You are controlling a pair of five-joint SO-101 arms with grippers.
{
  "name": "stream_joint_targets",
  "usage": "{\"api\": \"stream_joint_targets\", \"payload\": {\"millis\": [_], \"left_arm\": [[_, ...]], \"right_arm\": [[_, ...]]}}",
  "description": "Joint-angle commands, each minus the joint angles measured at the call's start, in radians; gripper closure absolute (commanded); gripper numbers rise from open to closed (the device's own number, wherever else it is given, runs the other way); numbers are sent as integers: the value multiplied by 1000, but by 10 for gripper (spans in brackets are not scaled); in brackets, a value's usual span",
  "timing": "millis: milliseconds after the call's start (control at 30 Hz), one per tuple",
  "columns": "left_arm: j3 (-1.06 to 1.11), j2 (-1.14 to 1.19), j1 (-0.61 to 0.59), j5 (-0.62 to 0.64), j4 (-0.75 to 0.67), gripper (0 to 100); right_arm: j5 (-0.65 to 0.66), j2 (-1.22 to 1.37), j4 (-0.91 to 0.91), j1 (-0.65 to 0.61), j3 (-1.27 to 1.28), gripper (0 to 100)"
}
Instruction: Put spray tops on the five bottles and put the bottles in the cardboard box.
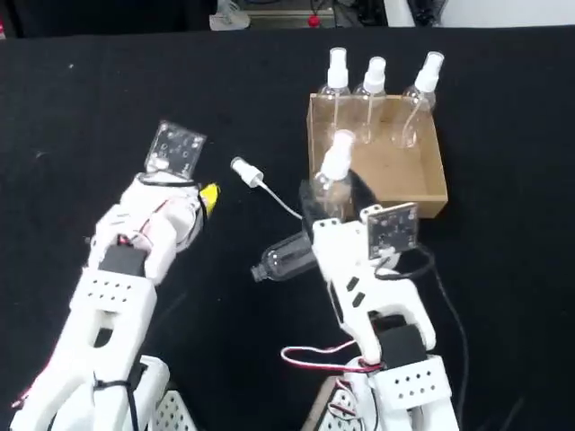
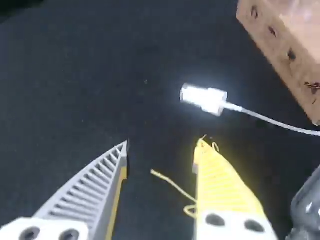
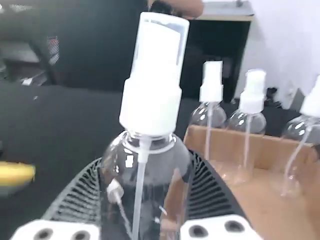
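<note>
The capped bottle [image 3: 145, 190] in the right gripper [image 3: 150, 167] is thin clear plastic and looks empty, so I judge it light, slick and easy to dent or twist askew. The hold across the round body, below the shoulder, seems the sound one, since a pull on the white spray head could pop it loose. That gripper is closed around the bottle, which stands upright at the near left corner of the box [image 1: 422, 193], over its edge as far as the high view shows. The loose top [image 2: 202, 99] is lighter still, with a stiff white collar and a thin dip tube that will flex, so it is best taken by the collar, not the tube. It lies on the black worktop [image 1: 90, 90] just ahead of the left gripper [image 2: 160, 160], whose fingers stand wide apart with nothing between them. The bare bottle [image 1: 287, 256] lies on its side between the two arms, neck towards the left arm; being round, it may roll when nudged. Three bottles [image 1: 370, 94], each clear with a white head and tube, stand in a row along the far wall of the box.
</note>
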Motion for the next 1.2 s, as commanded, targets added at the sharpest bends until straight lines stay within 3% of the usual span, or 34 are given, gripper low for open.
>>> {"api": "stream_joint_targets", "payload": {"millis": [0,167,433,900,1167], "left_arm": [[96,-21,-5,110,-190,791],[202,-11,1,158,-365,791],[220,-11,-7,241,-394,791],[259,-11,-5,235,-396,791],[249,-11,-2,235,-397,791]], "right_arm": [[-8,-22,-63,43,-68,987],[-2,-19,-230,84,-10,987],[0,8,-370,152,-21,987],[-5,871,-405,153,-506,987],[2,923,-405,152,-498,987]]}}
